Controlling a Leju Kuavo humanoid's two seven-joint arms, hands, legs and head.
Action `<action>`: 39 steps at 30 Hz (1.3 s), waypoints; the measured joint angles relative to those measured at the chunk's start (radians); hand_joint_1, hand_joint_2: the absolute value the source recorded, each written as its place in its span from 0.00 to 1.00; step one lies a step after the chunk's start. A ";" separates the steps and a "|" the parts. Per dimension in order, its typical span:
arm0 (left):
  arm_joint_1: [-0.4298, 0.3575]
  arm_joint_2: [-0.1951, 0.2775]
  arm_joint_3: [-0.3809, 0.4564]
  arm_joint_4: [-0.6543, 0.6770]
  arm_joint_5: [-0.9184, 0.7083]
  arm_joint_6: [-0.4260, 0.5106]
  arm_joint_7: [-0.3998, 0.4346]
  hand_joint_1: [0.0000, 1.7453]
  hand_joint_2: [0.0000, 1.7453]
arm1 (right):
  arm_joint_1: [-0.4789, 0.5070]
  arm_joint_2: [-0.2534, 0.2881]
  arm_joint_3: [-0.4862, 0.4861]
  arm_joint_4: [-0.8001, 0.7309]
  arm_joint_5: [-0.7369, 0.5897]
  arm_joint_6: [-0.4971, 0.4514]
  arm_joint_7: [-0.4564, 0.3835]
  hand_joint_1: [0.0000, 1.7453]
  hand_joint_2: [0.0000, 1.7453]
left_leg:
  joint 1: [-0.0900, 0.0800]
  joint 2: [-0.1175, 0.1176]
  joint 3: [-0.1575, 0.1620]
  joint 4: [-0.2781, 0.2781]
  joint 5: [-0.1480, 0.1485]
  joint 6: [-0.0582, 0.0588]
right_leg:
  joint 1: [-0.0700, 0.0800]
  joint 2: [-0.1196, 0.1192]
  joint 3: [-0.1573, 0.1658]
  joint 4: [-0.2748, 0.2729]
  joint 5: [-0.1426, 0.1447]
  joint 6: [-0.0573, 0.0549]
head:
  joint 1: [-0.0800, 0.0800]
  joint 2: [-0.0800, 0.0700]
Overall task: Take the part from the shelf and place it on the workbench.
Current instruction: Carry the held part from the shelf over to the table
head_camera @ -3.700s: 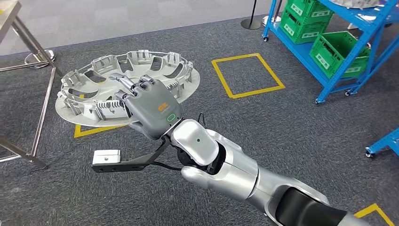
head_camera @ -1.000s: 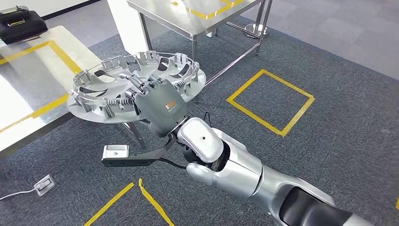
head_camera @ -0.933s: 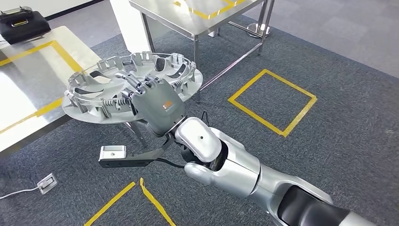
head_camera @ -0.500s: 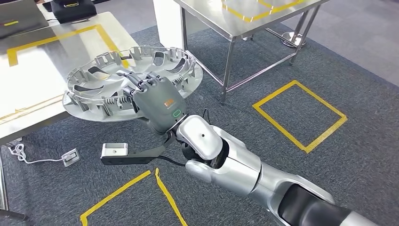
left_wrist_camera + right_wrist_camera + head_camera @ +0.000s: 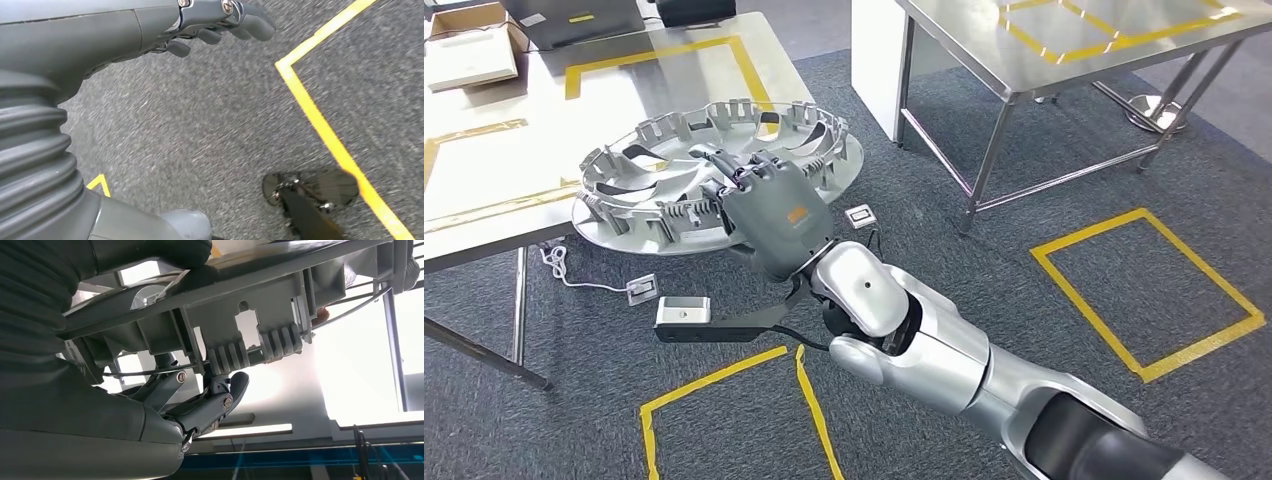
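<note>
Half done, I judge: the right hand (image 5: 769, 215) grips the part (image 5: 714, 180) off the shelf, just over the near-right worktop edge; setting down remains. The left hand (image 5: 150, 30) hangs with nothing in it, fingers loosely curled.

1. Beyond the right hand and off to its right you have a second steel table (image 5: 1064, 50) with yellow tape on its top.
2. On the grey carpet to the hand's right lies a yellow tape square (image 5: 1146, 292); another yellow outline (image 5: 724, 400) sits near its wrist.
3. Far beyond the hand, to its left, a cardboard box (image 5: 469, 58) rests.
4. Two small white floor sockets lie close by: one (image 5: 642, 289) left of the hand with a white cord, one (image 5: 860, 216) just right.
</note>
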 joint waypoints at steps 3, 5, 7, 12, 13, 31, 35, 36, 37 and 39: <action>0.000 0.000 0.000 0.000 0.000 0.000 0.004 0.00 1.00 | 0.000 0.001 0.000 0.000 0.000 0.000 0.001 1.00 1.00 | -0.007 0.101 -0.059 0.125 -0.070 -0.010 | -0.002 -0.044 0.007 -0.009 0.005 -0.015 | -0.005 0.000; -0.001 0.000 0.000 0.000 0.001 0.000 0.007 0.00 1.00 | 0.002 -0.001 0.000 0.000 0.001 0.000 0.001 1.00 1.00 | -0.005 0.125 -0.114 0.248 -0.119 -0.015 | 0.002 -0.075 0.007 -0.008 0.003 -0.019 | -0.005 0.000; 0.001 0.001 0.000 0.000 0.003 0.000 0.010 0.00 1.00 | 0.004 -0.002 0.001 0.000 0.000 0.000 0.000 1.00 1.00 | -0.005 0.130 -0.108 0.252 -0.105 -0.016 | 0.003 -0.104 0.008 -0.006 0.000 -0.019 | -0.005 0.000; -0.001 0.003 0.000 0.000 0.005 0.003 0.011 0.00 1.00 | 0.003 -0.001 0.001 -0.002 -0.004 0.002 0.001 1.00 1.00 | -0.023 0.203 0.032 0.002 -0.028 0.019 | 0.013 -0.162 0.015 0.000 -0.016 -0.002 | -0.004 0.000; 0.000 0.003 0.000 0.000 0.005 0.003 0.012 0.00 1.00 | 0.002 -0.001 0.001 -0.003 -0.004 0.003 0.001 1.00 1.00 | -0.025 0.191 0.032 0.002 -0.026 0.026 | 0.015 -0.173 0.017 -0.001 -0.018 0.003 | -0.003 0.000; -0.003 0.004 0.000 0.000 -0.001 0.002 0.023 0.00 1.00 | -0.006 -0.006 0.001 -0.006 -0.038 -0.003 -0.007 1.00 1.00 | -0.017 0.085 0.019 0.000 -0.014 0.037 | 0.000 -0.038 -0.018 0.001 0.012 0.021 | 0.015 0.000; -0.003 0.005 0.000 0.000 -0.001 0.003 0.023 0.00 1.00 | -0.010 -0.003 0.001 -0.006 -0.044 -0.003 -0.007 1.00 1.00 | -0.009 0.090 0.069 -0.082 0.012 0.055 | -0.001 -0.038 -0.010 -0.008 0.012 0.028 | 0.013 0.000; -0.002 0.004 0.000 0.000 0.000 0.003 0.023 0.00 1.00 | -0.012 -0.003 0.001 -0.006 -0.045 -0.003 -0.008 1.00 1.00 | -0.004 0.093 0.084 -0.105 0.022 0.056 | -0.001 -0.038 -0.024 0.023 -0.007 0.031 | 0.014 0.000; -0.002 0.004 0.001 0.000 0.000 0.003 0.022 0.00 1.00 | -0.014 -0.003 0.001 -0.005 -0.046 -0.003 -0.008 1.00 1.00 | -0.001 0.095 0.091 -0.115 0.026 0.053 | -0.004 -0.039 -0.049 0.073 -0.035 0.037 | 0.015 0.000; -0.002 0.005 0.001 0.000 -0.001 0.003 0.022 0.00 1.00 | -0.015 -0.005 0.001 -0.004 -0.047 -0.004 -0.007 1.00 1.00 | 0.008 0.096 0.090 -0.115 0.026 0.044 | -0.016 -0.039 -0.107 0.182 -0.083 0.053 | 0.016 0.000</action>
